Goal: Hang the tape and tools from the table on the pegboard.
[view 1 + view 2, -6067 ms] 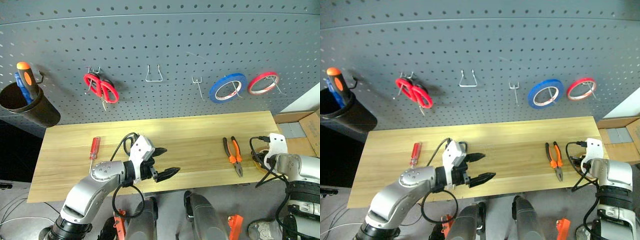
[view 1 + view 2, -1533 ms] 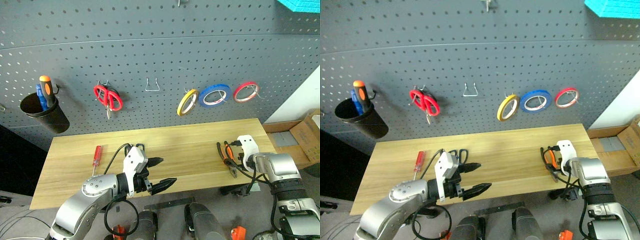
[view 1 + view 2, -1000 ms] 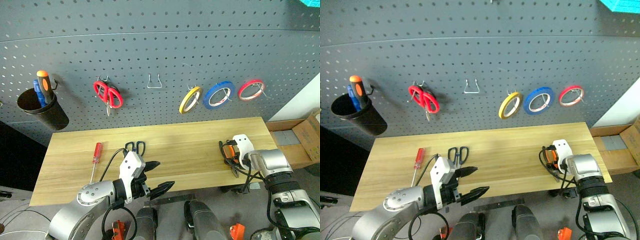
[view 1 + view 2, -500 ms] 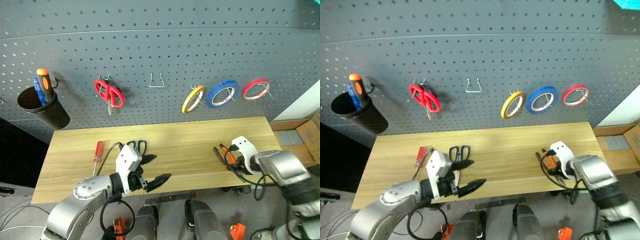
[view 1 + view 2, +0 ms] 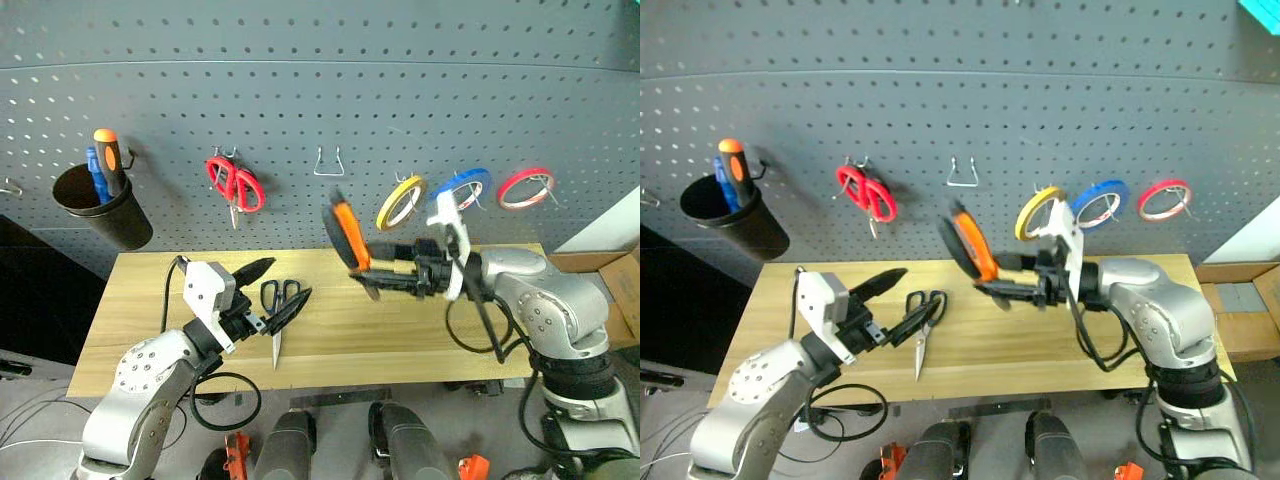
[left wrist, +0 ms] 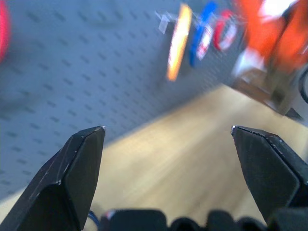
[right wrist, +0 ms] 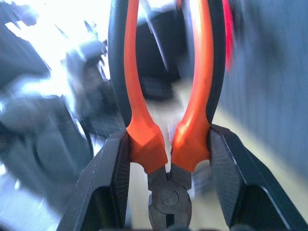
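Observation:
My right gripper (image 5: 388,276) is shut on the orange-and-black pliers (image 5: 347,234) just above their joint and holds them in the air over the middle of the table (image 5: 430,335). Their handles point left and upward, below an empty wire hook (image 5: 330,161) on the pegboard (image 5: 300,80). In the right wrist view the fingers (image 7: 109,178) clamp both handles of the pliers (image 7: 139,120). Dark-blue-handled scissors (image 5: 279,303) lie on the table, blades toward the front edge. My left gripper (image 5: 286,279) hovers open just left of them. The yellow tape (image 5: 398,202) hangs on the pegboard.
Red-handled scissors (image 5: 236,183) hang left of the empty hook. A blue tape roll (image 5: 461,189) and a red tape roll (image 5: 526,188) hang right of the yellow one. A black cup (image 5: 103,207) with screwdrivers hangs at the far left.
My right gripper has lifted the pliers off the table's right end, swung them up and left, and turned level. My left gripper rose and moved left, uncovering the scissors. The camera shifted.

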### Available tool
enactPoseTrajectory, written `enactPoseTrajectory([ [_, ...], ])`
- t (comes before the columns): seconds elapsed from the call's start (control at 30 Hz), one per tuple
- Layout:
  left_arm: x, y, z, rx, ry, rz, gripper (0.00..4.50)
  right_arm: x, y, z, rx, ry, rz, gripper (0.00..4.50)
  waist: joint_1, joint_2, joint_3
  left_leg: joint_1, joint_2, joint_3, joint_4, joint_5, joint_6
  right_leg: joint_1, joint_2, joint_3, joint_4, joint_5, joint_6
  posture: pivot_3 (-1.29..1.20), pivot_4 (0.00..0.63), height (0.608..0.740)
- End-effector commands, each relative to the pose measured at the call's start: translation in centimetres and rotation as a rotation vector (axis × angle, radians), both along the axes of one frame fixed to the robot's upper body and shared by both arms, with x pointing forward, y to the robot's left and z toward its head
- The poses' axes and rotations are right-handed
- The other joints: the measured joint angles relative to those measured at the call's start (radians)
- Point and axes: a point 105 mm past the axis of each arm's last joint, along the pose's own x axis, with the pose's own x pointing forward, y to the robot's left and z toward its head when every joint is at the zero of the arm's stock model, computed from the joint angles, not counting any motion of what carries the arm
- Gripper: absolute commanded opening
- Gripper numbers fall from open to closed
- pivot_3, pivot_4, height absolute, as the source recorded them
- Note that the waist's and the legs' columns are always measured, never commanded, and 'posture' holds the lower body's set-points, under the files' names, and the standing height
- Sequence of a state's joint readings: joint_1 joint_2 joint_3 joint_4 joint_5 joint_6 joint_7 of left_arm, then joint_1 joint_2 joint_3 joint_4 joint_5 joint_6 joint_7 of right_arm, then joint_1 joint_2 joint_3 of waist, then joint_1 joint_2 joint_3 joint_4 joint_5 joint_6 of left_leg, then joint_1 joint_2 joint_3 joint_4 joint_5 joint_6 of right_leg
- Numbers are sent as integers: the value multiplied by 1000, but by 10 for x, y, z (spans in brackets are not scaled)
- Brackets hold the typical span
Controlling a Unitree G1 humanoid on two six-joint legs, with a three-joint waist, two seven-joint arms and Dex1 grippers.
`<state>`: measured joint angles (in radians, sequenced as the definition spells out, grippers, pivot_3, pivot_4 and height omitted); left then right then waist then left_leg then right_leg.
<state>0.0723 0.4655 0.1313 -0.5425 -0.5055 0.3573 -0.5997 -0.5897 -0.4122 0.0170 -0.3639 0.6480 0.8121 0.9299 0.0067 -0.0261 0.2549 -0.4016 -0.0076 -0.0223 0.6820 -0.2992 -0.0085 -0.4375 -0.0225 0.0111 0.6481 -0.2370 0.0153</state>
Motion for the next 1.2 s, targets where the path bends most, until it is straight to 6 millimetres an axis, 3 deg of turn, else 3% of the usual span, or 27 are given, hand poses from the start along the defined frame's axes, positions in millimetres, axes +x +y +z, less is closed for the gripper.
enactPoseTrajectory([
  [0.03,-9,-8,9,-20,-74,-10,4500,8,11,44,124,-138,-19,1826,-1,-1,-1,0,0,0,0,0,0,0,0,0,0,0,0,55,178,740],
  [0.13,-8,-13,13,-52,-106,1,4500,23,30,62,105,-267,-91,1825,-5,-1,-1,1,0,2,0,1,-1,-2,0,2,2,1,-1,57,172,740],
  [0.3,-6,-13,20,-78,-167,44,4500,45,44,92,190,-421,-237,1825,-5,-2,-14,1,0,2,0,1,-2,-4,0,0,5,1,-1,68,158,740],
  [0.47,-3,-4,24,-99,-214,113,4500,53,53,115,293,-551,-331,1825,-3,-3,-22,1,0,4,1,1,-2,-4,0,3,9,1,-1,75,156,740],
  [0.63,-1,-4,25,-108,-240,143,4500,62,63,105,275,-578,-354,1825,-4,-4,-30,2,0,5,1,1,-2,-5,0,3,12,1,-1,86,158,740],
  [0.83,1,0,30,-125,-283,201,4500,89,66,86,228,-548,-468,1825,-4,-5,-33,3,0,6,3,1,-2,-5,0,4,15,1,-1,92,173,740],
  [1.2,0,3,30,-151,-282,255,4500,110,67,82,276,-548,-564,1825,-5,-4,-32,3,0,5,3,0,0,-5,0,4,15,1,-1,110,213,740],
])
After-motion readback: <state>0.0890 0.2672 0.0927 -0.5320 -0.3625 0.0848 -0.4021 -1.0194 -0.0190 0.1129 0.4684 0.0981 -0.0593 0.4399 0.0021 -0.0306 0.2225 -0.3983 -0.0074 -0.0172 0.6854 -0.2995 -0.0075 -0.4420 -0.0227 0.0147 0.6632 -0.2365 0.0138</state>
